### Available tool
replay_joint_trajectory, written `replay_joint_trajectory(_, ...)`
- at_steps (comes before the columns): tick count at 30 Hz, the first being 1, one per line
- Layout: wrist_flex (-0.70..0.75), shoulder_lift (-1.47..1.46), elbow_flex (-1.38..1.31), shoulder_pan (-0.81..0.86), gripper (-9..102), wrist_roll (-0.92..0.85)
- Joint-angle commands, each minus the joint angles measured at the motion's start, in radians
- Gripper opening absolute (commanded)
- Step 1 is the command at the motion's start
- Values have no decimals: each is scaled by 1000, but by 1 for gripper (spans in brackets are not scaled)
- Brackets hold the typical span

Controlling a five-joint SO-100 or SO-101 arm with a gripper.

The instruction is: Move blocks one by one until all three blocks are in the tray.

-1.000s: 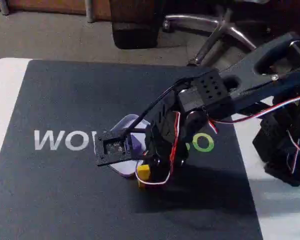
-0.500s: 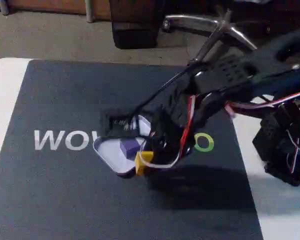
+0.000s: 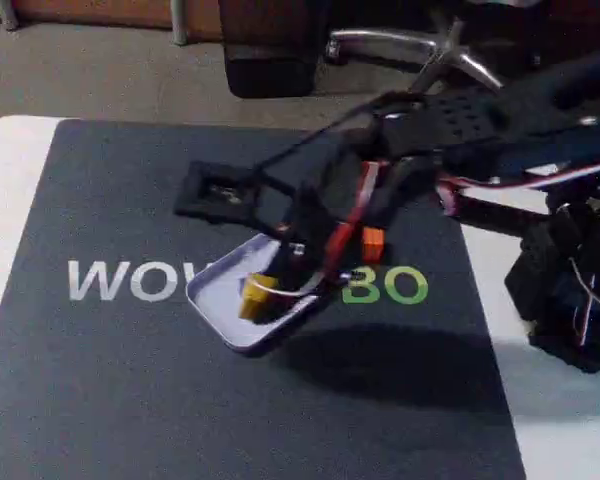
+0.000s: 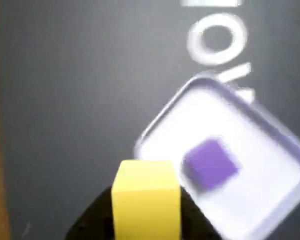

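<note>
While clamped in the gripper [image 4: 146,220], small matte yellow cube [image 4: 146,197] has risen over shallow lavender-white tray [image 4: 260,125] beside purple cube [image 4: 210,164]; release pending.

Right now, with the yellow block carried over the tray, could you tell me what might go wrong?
In the wrist view the yellow block in the hand sits at the tray rim's edge, so an early release might drop it outside or on the rim. It could also land on the purple block. The orange block lies close under the arm and might get knocked.
</note>
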Motion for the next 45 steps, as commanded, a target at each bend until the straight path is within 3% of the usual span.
replay_joint_trajectory(1, 11, -78, -123, 6, -8, -2)
replay_joint_trajectory(8, 11, -123, -152, 9, -6, -20)
replay_joint_trajectory(13, 14, -123, -152, 17, 14, -43)
replay_joint_trajectory(18, 31, -100, -143, 26, 20, -51)
replay_joint_trajectory(31, 181, 121, -81, 124, 21, -78)
replay_joint_trajectory(36, 333, 298, -6, 265, 20, -195)
replay_joint_trajectory(45, 282, 439, 273, 469, 20, -460)
